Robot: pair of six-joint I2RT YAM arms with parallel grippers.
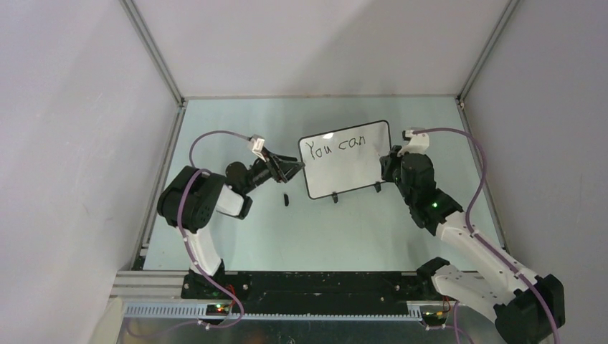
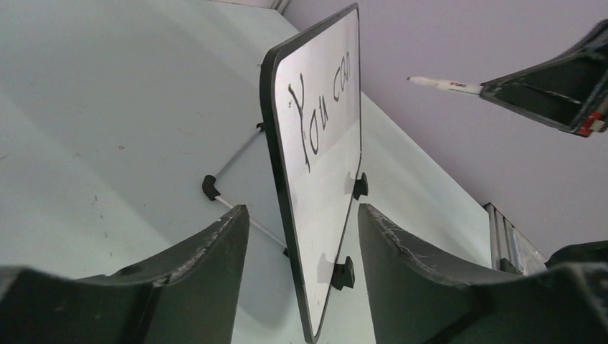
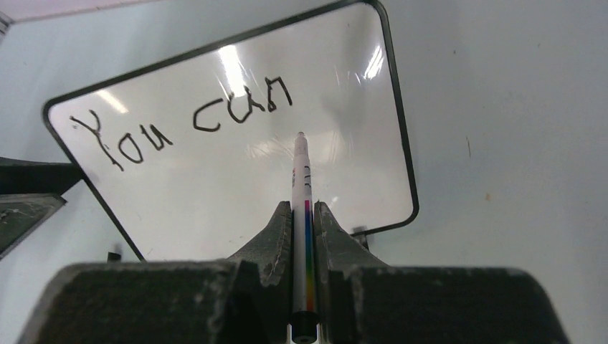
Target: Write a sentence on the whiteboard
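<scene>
Pinched in my right claw, the marker points lengthwise at the whiteboard dead ahead, tip just under the unfinished sentence; my left claw straddles its side edge, open.

whiteboard: part of its lower edge was hidden behind the right gripper.
marker: its rear end was cut off at the bottom.
small dark object: too small to identify.
</scene>
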